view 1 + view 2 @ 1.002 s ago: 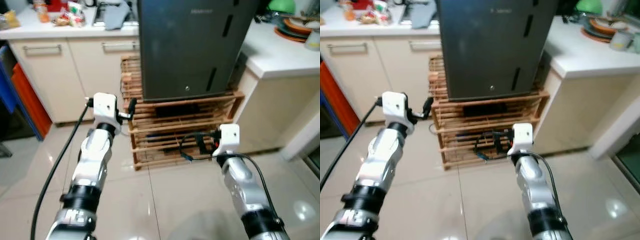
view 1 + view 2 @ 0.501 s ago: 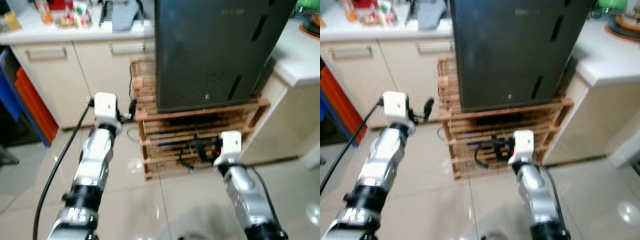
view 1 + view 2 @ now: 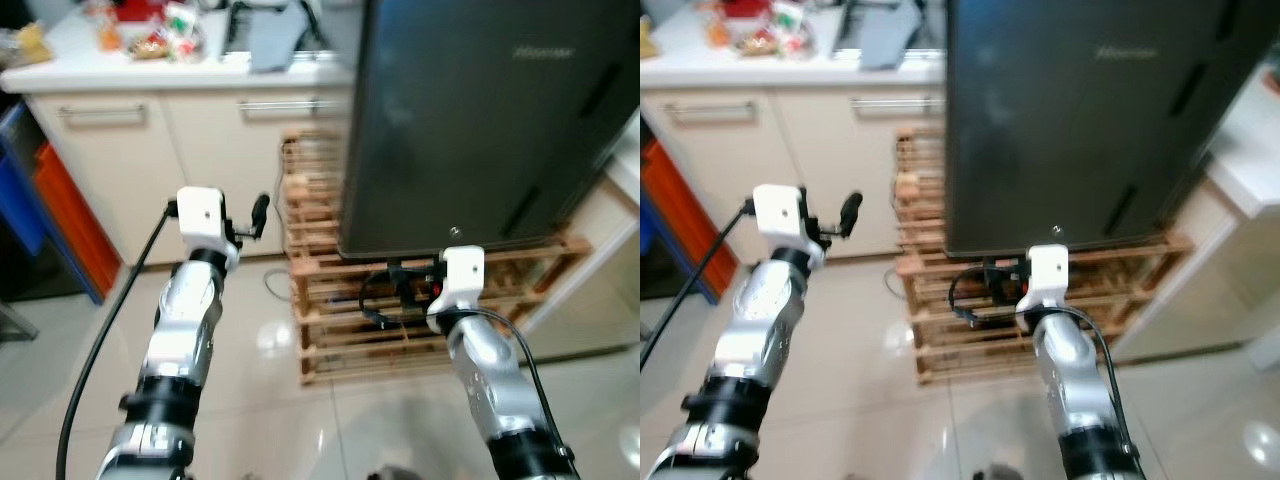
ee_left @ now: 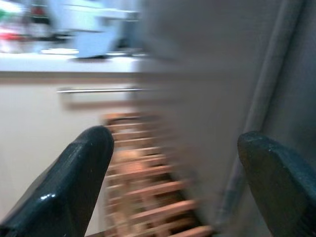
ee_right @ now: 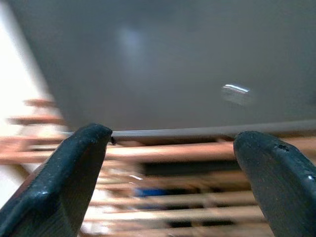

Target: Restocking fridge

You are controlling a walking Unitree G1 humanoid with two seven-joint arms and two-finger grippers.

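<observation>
While both arms reach forward, the fridge (image 3: 480, 120) stands shut on a wooden rack (image 3: 330, 320). Left pincer (image 4: 173, 163) and right pincer (image 5: 173, 158) gape apart, empty.

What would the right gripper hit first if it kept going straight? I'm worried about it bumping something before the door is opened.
Probably the lower edge of the closed dark fridge door, where it meets the wooden rack. The right gripper, fingers open, points right there; depth is unclear.

— Is any writing legible here?
— Only a small pale brand mark near the top of the door of the dark grey fridge (image 3: 480, 130). It looks like "Hisense", though blur leaves the letters uncertain.
— Anything on the white countertop (image 3: 180, 70)?
— The colourful packets (image 3: 150, 30) there are too blurred to read.
</observation>
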